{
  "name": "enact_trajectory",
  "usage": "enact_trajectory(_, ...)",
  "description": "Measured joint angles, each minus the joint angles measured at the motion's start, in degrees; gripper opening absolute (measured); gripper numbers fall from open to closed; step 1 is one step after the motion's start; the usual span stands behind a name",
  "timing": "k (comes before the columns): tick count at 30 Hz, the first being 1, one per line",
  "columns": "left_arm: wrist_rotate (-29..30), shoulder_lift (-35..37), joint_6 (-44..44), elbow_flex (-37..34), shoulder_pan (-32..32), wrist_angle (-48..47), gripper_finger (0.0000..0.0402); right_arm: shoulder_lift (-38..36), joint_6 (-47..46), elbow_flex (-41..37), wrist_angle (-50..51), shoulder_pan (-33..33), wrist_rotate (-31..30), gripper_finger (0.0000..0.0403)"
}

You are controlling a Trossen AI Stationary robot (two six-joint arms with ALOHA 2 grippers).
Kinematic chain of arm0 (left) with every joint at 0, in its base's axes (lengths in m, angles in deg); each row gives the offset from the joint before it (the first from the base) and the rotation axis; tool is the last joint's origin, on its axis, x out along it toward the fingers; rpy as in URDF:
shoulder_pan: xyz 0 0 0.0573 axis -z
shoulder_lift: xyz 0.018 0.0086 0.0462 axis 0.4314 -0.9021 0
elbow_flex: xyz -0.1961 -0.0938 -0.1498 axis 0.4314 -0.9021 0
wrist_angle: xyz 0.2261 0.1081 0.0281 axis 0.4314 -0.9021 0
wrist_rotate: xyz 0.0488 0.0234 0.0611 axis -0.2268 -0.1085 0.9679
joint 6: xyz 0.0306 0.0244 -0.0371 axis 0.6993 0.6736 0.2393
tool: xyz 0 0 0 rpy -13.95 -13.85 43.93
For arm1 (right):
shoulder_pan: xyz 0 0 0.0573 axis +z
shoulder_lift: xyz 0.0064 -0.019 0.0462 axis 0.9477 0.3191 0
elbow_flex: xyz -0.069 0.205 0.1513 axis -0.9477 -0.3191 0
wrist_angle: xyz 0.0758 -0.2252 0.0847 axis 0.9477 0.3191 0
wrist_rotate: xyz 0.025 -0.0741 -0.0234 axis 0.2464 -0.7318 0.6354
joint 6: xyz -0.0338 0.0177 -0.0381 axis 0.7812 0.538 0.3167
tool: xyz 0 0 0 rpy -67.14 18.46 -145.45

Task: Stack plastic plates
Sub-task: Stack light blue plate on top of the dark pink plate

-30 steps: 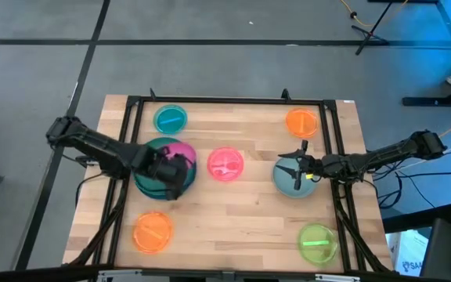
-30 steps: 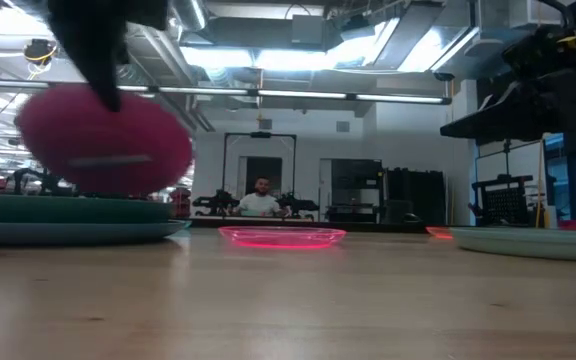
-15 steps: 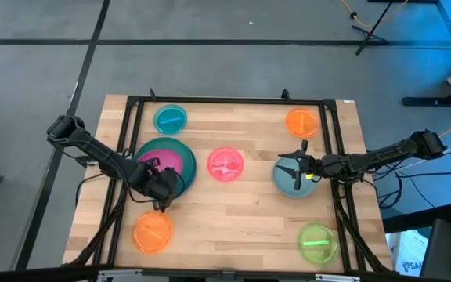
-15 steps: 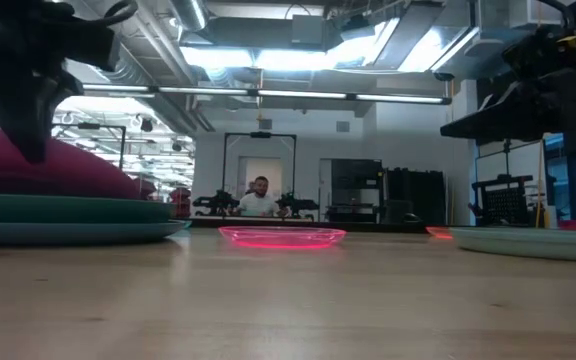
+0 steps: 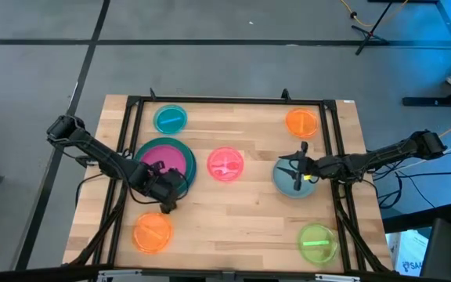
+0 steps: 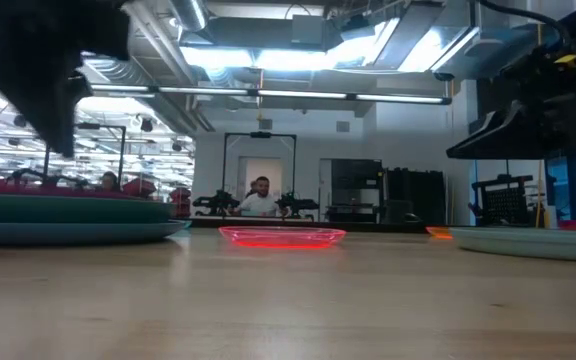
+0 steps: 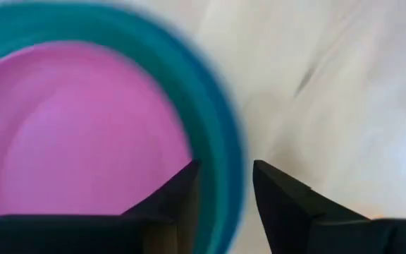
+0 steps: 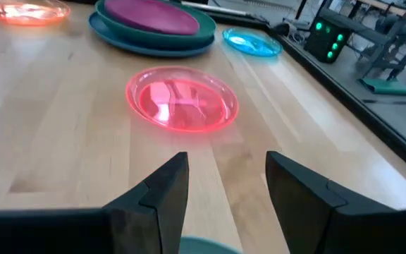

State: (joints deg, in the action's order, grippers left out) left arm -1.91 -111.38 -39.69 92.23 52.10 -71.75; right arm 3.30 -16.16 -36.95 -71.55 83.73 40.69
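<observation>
Bright ceiling strip lights [image 6: 298, 58] glare in the low view; the left wrist view is motion-blurred.

The table [image 5: 241, 211] is pale butcher-block wood with a black metal frame [image 5: 225, 101] along its edges, standing on a grey floor [image 5: 210, 66] crossed by dark seams. Beyond the table's far edge the low view opens into a large workshop: long ceiling lights [image 6: 298, 58] and ducting overhead, a dark-framed doorway [image 6: 260, 165] in a pale wall, dark cabinets [image 6: 408, 197] beside it, and a person [image 6: 259, 199] seated at a bench.
</observation>
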Motion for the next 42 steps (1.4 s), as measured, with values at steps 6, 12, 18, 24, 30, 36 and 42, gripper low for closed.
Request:
enact_trajectory(6,7.7,0.0,5.9,0.0,0.0,16.0,0.0130,0.0,-3.3,0.8,2.3,0.0,-1.3,0.0182)
enact_trajectory(12,13.1,-1.5,12.4,0.0,0.0,26.7,0.0130,1.5,-8.1,5.4,16.7,0.0,0.9,0.0182)
enact_trajectory(18,13.1,-4.8,14.8,0.0,0.0,29.1,0.0130,7.4,-15.0,6.4,21.4,0.0,11.2,0.0182)
enact_trajectory(24,13.1,-8.0,15.2,0.0,0.0,29.5,0.0130,18.0,-16.0,6.4,15.5,0.0,12.4,0.0182)
enact_trajectory(30,13.1,-9.0,15.2,0.0,0.0,29.8,0.0130,28.0,-13.0,7.9,5.9,0.0,12.7,0.0182)
enact_trajectory(36,13.1,-9.0,15.2,0.0,0.0,30.1,0.0130,37.8,-11.8,13.7,5.6,0.0,12.7,0.0182)
enact_trajectory(42,13.2,-9.0,15.2,0.0,0.0,30.2,0.0130,45.3,-7.9,21.3,6.0,0.0,12.7,0.0182)
